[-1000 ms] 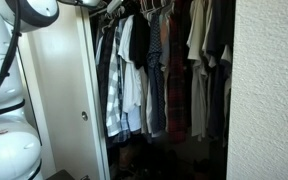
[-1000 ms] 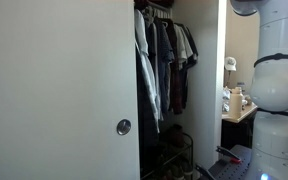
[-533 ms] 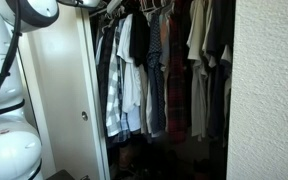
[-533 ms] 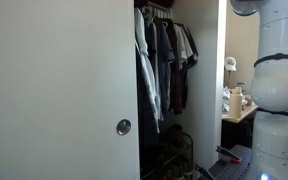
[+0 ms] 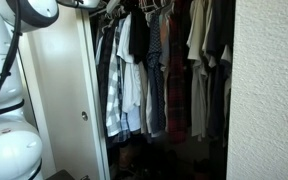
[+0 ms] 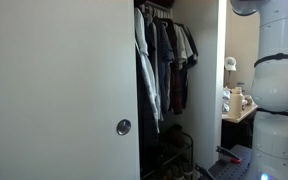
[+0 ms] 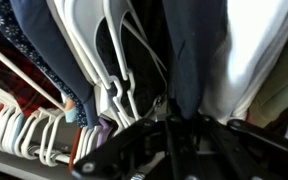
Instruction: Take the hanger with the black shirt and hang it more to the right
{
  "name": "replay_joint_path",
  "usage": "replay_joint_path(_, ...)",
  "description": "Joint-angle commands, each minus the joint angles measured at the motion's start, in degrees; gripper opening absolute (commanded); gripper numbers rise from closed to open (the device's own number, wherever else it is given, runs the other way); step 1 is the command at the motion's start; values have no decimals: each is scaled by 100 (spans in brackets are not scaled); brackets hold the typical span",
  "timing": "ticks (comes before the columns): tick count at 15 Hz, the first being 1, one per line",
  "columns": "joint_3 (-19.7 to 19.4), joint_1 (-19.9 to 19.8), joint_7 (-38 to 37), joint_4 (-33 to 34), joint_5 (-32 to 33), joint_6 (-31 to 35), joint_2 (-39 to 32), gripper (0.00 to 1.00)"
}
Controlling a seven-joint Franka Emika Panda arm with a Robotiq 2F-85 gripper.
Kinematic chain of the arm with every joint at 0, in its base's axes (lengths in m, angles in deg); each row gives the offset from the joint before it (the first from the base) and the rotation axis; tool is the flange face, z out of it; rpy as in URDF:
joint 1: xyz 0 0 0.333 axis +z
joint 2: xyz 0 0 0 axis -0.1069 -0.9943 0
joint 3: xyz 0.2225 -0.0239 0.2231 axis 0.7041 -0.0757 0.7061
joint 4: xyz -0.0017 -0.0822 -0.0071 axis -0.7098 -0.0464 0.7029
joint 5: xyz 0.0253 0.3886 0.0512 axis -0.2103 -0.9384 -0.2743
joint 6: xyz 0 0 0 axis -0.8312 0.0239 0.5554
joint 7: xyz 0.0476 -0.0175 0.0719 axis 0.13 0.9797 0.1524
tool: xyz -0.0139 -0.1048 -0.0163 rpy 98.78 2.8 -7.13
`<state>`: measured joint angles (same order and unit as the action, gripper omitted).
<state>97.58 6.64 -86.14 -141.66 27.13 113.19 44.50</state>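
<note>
1. Gripper (image 7: 166, 128): in the wrist view its black fingers fill the bottom edge, pushed up among the hangers and cloth. The jaws are nearly closed, but I cannot tell whether they hold anything.
2. Just above the fingers, several white plastic hangers (image 7: 114, 62) fan out, with dark fabric between and beside them. Which fold belongs to which garment is not clear in this view.
3. At lower left in the wrist view, a row of white hanger hooks (image 7: 26, 132) sits close together.
4. The plain black soft-fabric shirt (image 5: 137, 40) hangs high in the open closet in an exterior view, left of the middle of the row of clothes. Its slim hanger is hidden by the fabric.
5. Just below and beside it hang a white shirt (image 5: 132, 96) and a pale blue checked shirt (image 5: 112, 100). A dark red plaid shirt (image 5: 174, 92) and a beige shirt (image 5: 197, 35) hang farther along.
6. The white robot arm (image 5: 6, 70) stands outside the closet, next to the white sliding door (image 5: 59, 100).
7. In an exterior view, the round metal door pull (image 6: 123, 127) is on the door face and the clothes (image 6: 164, 55) hang behind its edge.
</note>
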Motion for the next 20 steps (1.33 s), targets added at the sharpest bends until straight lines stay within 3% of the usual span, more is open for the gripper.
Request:
replay_joint_path(1, 11, 26, -205, -10, 277, 211, 42, 4)
replay_joint_path(20, -20, 94, -345, -270, 457, 364, 183, 4)
